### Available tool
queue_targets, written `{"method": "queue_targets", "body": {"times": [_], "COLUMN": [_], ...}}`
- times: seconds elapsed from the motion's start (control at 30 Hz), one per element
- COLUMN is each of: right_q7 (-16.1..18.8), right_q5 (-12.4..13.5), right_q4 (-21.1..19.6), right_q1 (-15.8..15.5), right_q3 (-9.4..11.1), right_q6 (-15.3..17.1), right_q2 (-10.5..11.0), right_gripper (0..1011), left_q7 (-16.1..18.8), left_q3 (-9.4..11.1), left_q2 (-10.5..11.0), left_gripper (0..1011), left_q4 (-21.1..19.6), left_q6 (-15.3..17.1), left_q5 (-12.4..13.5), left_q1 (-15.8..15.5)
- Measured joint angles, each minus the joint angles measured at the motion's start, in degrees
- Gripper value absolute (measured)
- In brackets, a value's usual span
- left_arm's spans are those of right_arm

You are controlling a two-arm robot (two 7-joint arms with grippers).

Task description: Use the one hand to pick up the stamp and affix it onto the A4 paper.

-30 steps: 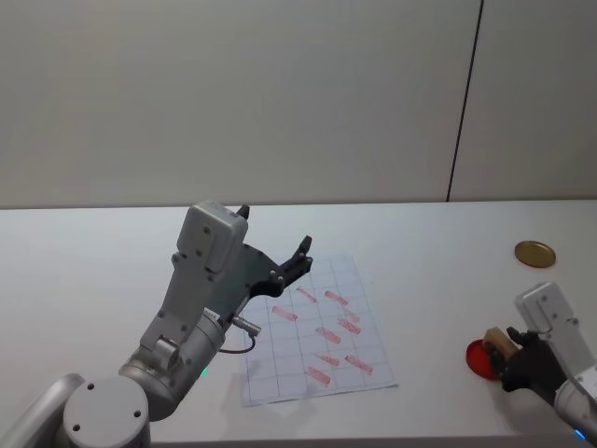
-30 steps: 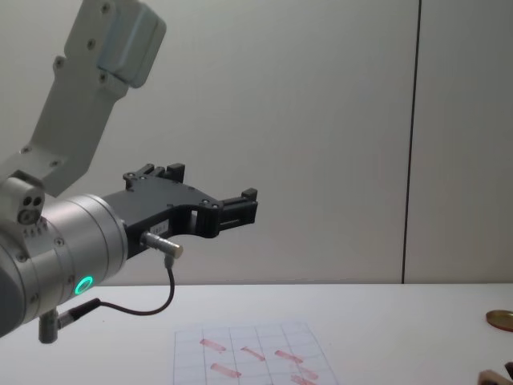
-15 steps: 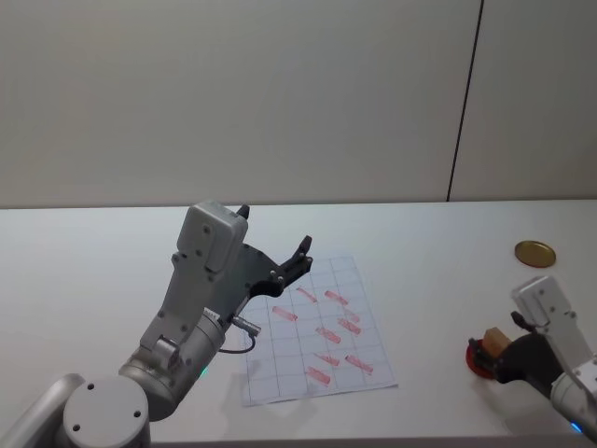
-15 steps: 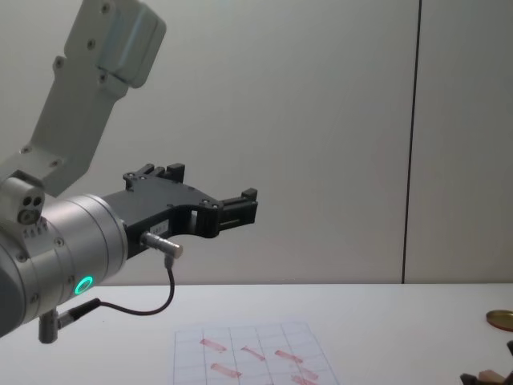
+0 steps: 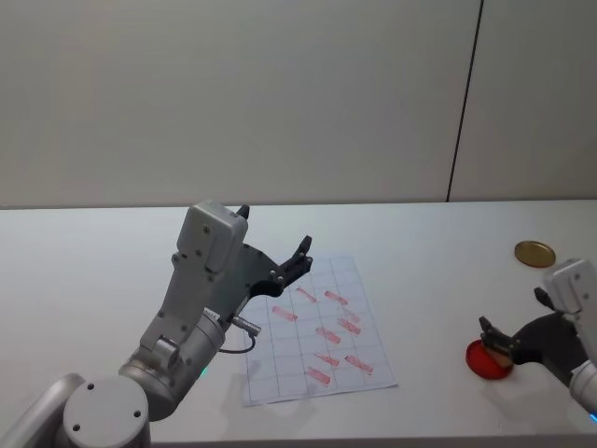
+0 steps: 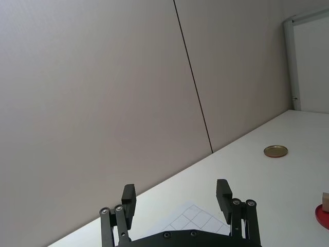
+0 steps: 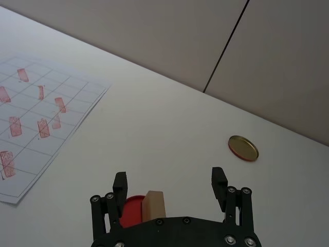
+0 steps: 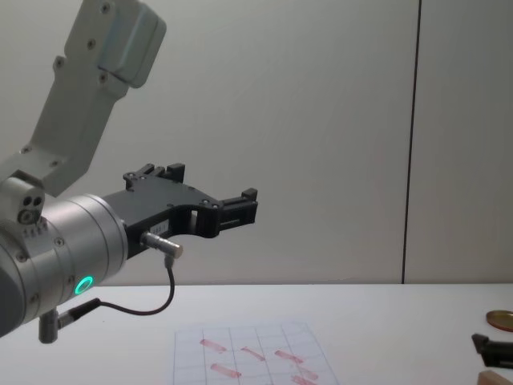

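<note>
The stamp (image 7: pixel 154 206), a small light wooden block, stands upright on a round red ink pad (image 7: pixel 131 215) at the table's right front. My right gripper (image 7: pixel 169 182) is open above it, the block close to one finger and touching neither. In the head view the stamp (image 5: pixel 505 354) shows just in front of the right gripper (image 5: pixel 497 341). The A4 paper (image 5: pixel 322 322) lies flat at the table's middle, its grid carrying several red marks. My left gripper (image 5: pixel 275 227) hangs open and empty in the air above the paper's left edge.
A round golden disc (image 5: pixel 534 252) lies at the far right of the table, beyond the red ink pad (image 5: pixel 487 361). Bare white tabletop separates the paper from the pad. A grey wall stands behind the table.
The right gripper, which had the stamp at its fingers over the red pad, has opened and moved up. The stamp stays on the pad. The left arm has not moved.
</note>
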Motion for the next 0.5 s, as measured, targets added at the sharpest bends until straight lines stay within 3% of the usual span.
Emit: {"method": "queue_targets", "body": {"times": [0.5], "right_q7": [-1.5], "right_q5": [2.3], "right_q4": [-4.2], "right_q1": [-2.3], "right_q3": [1.0], "right_q6": [-0.4], "right_q2": [1.2], "right_gripper": [1003], "left_q7": [0.0], "left_q3": [0.0], "left_q2": [0.0], "left_gripper": [993], "left_q4": [0.0], "left_q6": [0.0], "left_q5": [0.0], "left_q1": [0.0]}}
